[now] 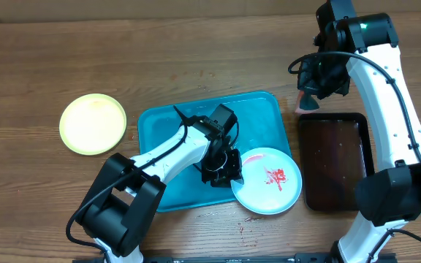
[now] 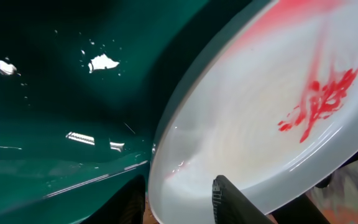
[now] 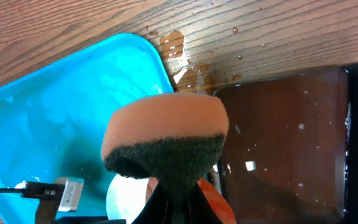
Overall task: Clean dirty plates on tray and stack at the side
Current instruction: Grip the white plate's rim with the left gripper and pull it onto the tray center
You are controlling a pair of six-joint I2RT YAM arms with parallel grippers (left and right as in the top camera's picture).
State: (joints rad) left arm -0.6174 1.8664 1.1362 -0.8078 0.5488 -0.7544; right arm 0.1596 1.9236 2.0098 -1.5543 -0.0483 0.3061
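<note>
Wooden table point(image 1: 196, 44) with yellow plate point(image 1: 93, 123), turquoise tray point(image 1: 262, 120), dark tray point(image 1: 335, 168).

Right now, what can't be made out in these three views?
- Left fingers: cut off by the left wrist view's bottom edge; grip on the blue plate unclear.
- Blue plate's tray-side rim: covered by the left arm overhead.
- Yellow plate: too small overhead to tell one plate from a stack.

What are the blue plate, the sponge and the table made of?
The plate: probably plastic, smooth and glossy; light glints off its rim.
The sponge: soft orange foam with a dark scratchy-looking layer; it squashes where it's pinched.
The table: wood, or a wood-look top; brown grain lines run across it.
</note>
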